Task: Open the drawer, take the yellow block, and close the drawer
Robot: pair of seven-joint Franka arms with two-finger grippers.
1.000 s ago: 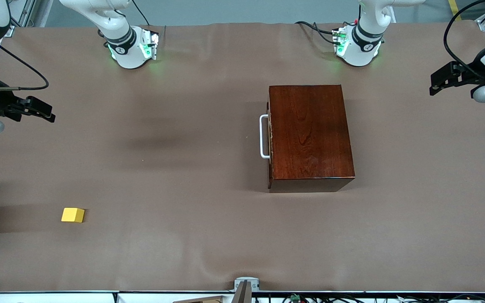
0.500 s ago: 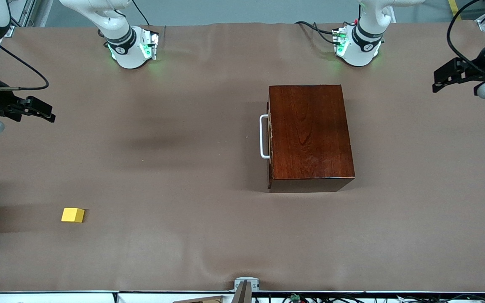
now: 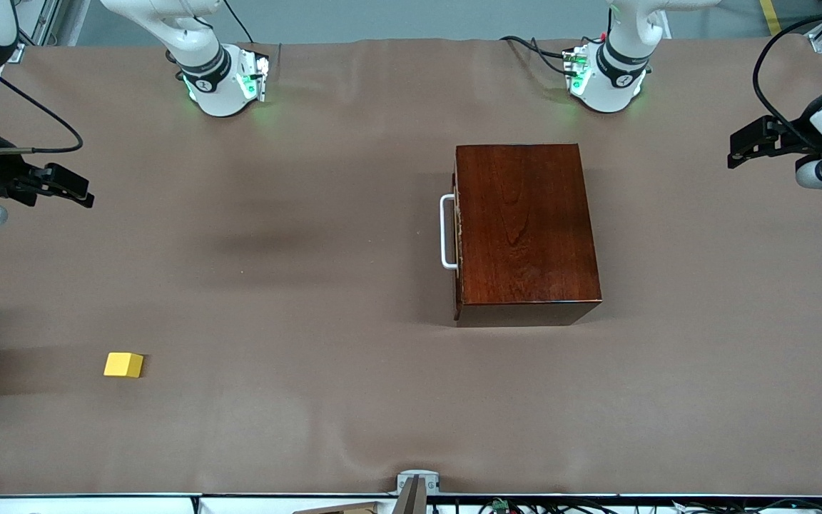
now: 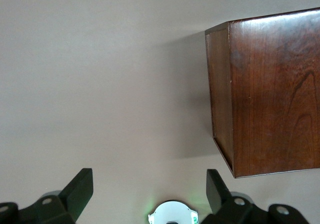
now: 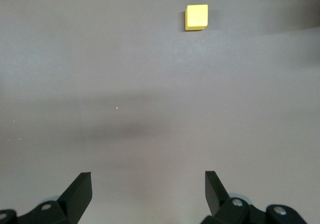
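The mahogany box (image 3: 525,228) stands on the table toward the left arm's end. Its drawer is shut, so only the white bar handle (image 3: 447,232) shows, facing the right arm's end. The tray is hidden inside. The yellow block (image 3: 123,365) lies on the bare table near the right arm's end, nearer the front camera than the box. My left gripper (image 3: 738,148) is open and empty, up in the air at the left arm's end; its wrist view shows it (image 4: 150,184) and the box (image 4: 270,93). My right gripper (image 3: 81,194) is open and empty at the right arm's end; its wrist view shows it (image 5: 148,184) and the block (image 5: 196,17).
The brown cloth-covered table (image 3: 311,285) stretches wide between the block and the box. The two arm bases (image 3: 222,82) (image 3: 607,78) stand along the edge farthest from the front camera. A small camera mount (image 3: 417,485) sits at the nearest table edge.
My left gripper has shifted slightly, first toward the bases' side, then back. The right gripper, the block and the box have not moved.
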